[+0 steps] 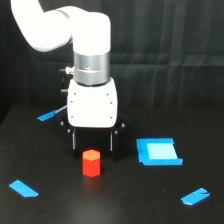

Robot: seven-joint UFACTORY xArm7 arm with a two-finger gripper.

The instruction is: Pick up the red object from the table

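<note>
One red object [91, 162] (upright) | below, between fingers [75, 139] | fingers spread, ungrasped

A robotics lab setup: a white robot arm [75, 45] over a flat matte black table [125, 200] marked with blue tape strips [23, 188], dark curtain backdrop [170, 40].

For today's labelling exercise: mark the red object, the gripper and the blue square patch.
red object [91, 163], exterior view, middle of its front face.
gripper [93, 140], exterior view, midway between the fingertips.
blue square patch [159, 151], exterior view, its lighter centre.
</note>
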